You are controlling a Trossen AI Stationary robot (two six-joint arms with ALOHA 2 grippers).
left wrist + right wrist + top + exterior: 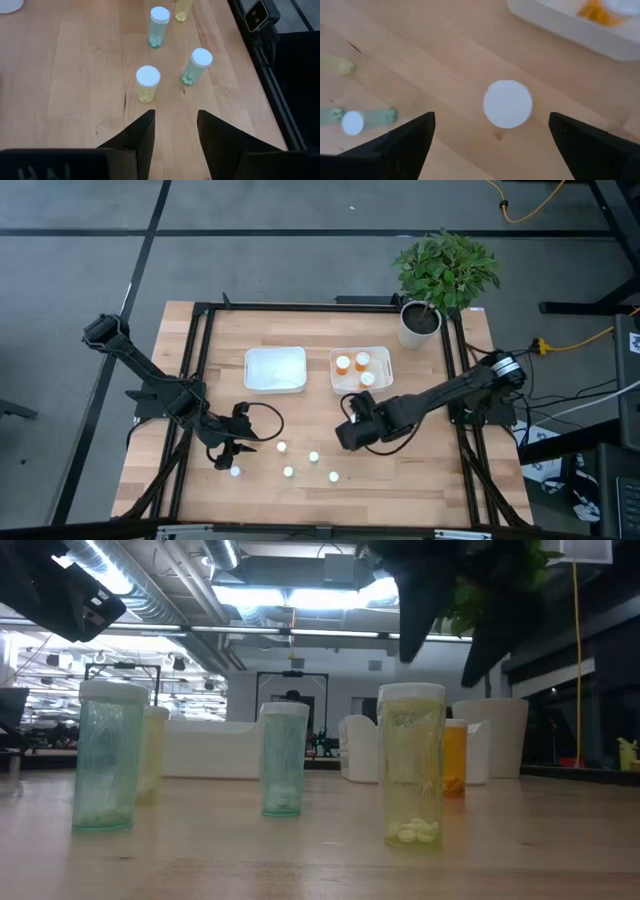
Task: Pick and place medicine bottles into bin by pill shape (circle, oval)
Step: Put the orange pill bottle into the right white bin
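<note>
White-capped bottle (507, 104) stands upright directly beneath your wide-open right end effector (490, 145), probably yellow-bodied; left end effector (175, 135) empty, part-open.

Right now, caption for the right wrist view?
Open right claw poised over a white-capped bottle, bin beyond.

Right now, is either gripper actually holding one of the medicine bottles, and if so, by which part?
Nothing is held. The left gripper stands open and empty short of a yellow-tinted bottle; the right gripper hangs wide open above a white bottle cap.
</note>
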